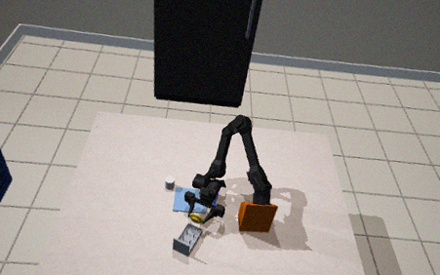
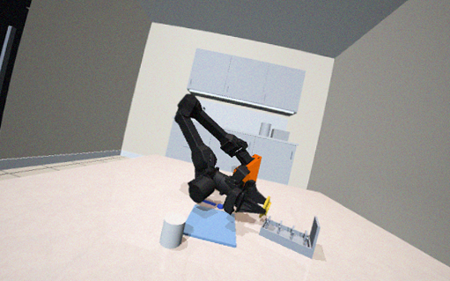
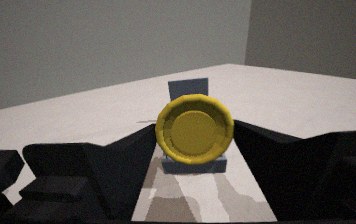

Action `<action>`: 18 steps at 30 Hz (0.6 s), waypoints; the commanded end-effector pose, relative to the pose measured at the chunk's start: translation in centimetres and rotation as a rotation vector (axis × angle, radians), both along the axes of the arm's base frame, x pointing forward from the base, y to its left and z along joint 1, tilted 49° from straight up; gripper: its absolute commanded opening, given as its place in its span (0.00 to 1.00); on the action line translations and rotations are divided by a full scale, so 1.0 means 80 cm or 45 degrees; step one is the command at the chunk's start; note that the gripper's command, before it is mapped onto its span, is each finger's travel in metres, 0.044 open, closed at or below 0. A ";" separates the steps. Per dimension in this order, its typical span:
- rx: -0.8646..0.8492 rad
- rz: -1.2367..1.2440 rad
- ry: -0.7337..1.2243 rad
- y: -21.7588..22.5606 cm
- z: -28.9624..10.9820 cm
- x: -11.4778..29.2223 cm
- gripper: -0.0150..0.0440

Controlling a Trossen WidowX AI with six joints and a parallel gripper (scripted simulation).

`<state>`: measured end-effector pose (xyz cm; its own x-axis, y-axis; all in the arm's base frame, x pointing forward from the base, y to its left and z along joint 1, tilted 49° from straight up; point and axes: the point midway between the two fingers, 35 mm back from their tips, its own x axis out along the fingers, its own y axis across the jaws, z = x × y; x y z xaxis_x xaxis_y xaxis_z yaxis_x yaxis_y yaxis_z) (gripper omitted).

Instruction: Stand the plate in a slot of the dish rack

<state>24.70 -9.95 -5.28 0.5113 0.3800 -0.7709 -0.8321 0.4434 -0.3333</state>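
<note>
Plate: yellow plate (image 3: 194, 129), round with a raised rim, held on edge with its face toward the wrist camera; in the exterior view it shows as a thin yellow sliver (image 2: 267, 204) at the fingertips, lifted off the table and just short of the dish rack's near end, not in any slot.
Gripper: black parallel-jaw gripper (image 3: 194, 150) clamped on the plate, its two dark fingers pressing the plate's opposite edges; the jaws stand fairly wide because the plate fills the gap. It reaches low and nearly level toward the dish rack.
Dish rack: grey dish rack (image 2: 289, 243) lying on the table, with small upright pegs along its rails and a taller end panel at the end farthest from the gripper; in the wrist view (image 3: 188, 89) it sits straight behind the plate, the panel rising above the plate's rim.
Arm: black arm (image 2: 201, 133) bent at a high elbow, folding down toward the dish rack.
Base: orange base block (image 1: 256, 217), beside the dish rack, on the far side from it in the exterior view.
Mat: light blue mat (image 2: 211, 227) flat on the table, next to the dish rack, under the gripper's wrist.
Cup: grey cylinder cup (image 2: 172, 231) upright, beyond the mat from the dish rack.
Small blue item: a blue object (image 2: 213, 204) at the mat's far edge; too small to identify.
Table: pale table top (image 1: 117, 246) carrying the dish rack and everything else named.
</note>
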 end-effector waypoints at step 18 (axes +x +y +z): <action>-0.010 0.014 -0.027 0.013 -0.013 0.012 0.25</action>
<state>25.71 -9.34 -5.76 0.5318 0.3756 -0.7590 -0.8260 0.4278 -0.3670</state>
